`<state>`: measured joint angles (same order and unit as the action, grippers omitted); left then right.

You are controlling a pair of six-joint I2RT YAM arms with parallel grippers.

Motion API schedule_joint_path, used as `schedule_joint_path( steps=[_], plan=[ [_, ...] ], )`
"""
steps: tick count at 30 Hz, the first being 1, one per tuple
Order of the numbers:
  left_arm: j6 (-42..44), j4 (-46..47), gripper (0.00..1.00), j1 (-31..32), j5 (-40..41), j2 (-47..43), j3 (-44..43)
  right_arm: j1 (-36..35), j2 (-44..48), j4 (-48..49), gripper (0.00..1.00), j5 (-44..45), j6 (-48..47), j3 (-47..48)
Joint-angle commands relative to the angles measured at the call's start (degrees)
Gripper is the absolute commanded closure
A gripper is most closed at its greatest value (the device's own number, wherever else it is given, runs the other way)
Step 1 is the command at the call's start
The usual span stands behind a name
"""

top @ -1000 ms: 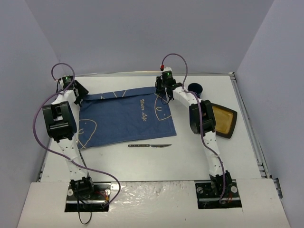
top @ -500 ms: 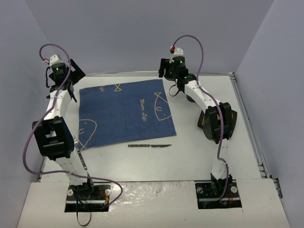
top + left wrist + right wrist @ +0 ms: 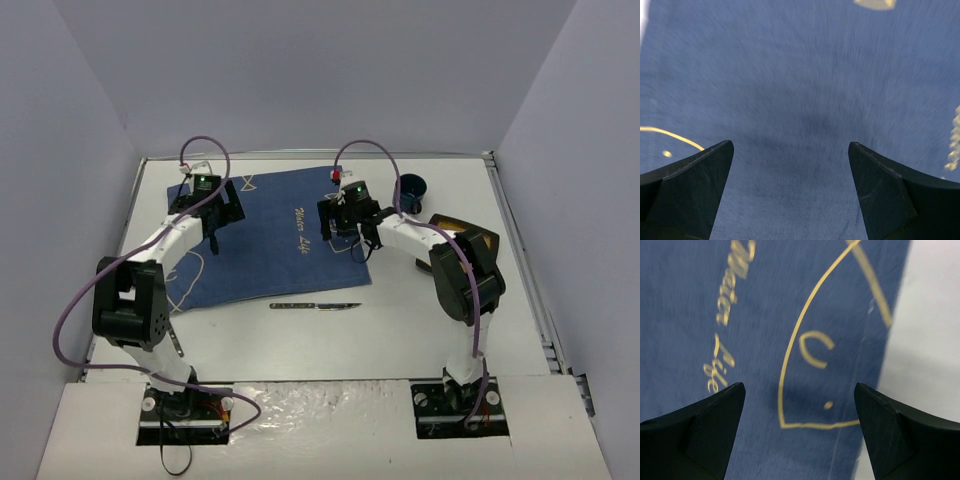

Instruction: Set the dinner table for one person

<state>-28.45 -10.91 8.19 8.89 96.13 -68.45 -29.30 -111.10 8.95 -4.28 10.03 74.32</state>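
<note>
The dinner table (image 3: 400, 330) is a large white top with a thin metal rim. A dark blue cloth (image 3: 270, 240) with pale fish drawings lies flat on its far left half. My left gripper (image 3: 214, 238) hangs open and empty over the cloth's left part; its wrist view shows only blue cloth (image 3: 800, 100) between the fingers. My right gripper (image 3: 340, 240) hangs open and empty over the cloth's right edge; its wrist view shows the cloth (image 3: 765, 340) and bare table (image 3: 935, 340). A knife (image 3: 315, 306) lies in front of the cloth.
A dark blue cup (image 3: 411, 186) stands at the back right. A yellow plate with a dark rim (image 3: 480, 243) lies right of it, partly hidden by my right arm. Grey walls close in the table on three sides.
Both arms have swung from the cloth's far corners, up and then inward and down over the cloth. The cloth's folded far edge now lies spread flat. The knife has not moved.
</note>
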Motion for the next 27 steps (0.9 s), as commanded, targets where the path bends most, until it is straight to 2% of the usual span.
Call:
schedule_joint_path(
  steps=[1, 9, 18, 27],
  plan=[
    [-0.9, -3.2, 0.03, 1.3, 4.6, 1.9, -2.8, -2.4, 4.0, 2.6, 0.12, 2.5, -1.4, -3.6],
    [-1.2, -7.5, 0.03, -1.1, 7.2, 14.2, -9.0, -3.8, -1.1, 2.6, 0.12, 3.4, -1.2, -4.3],
    [-1.9, -10.8, 0.03, -7.8, -1.8, 26.2, -21.0, -4.2, -8.7, 2.5, 0.13, 1.9, -0.2, 1.4],
    [2.3, -16.0, 0.03, -13.0, -3.5, 31.4, -31.9, -4.3, -14.5, 1.3, 0.14, -1.1, 1.6, 9.8]
  ],
)
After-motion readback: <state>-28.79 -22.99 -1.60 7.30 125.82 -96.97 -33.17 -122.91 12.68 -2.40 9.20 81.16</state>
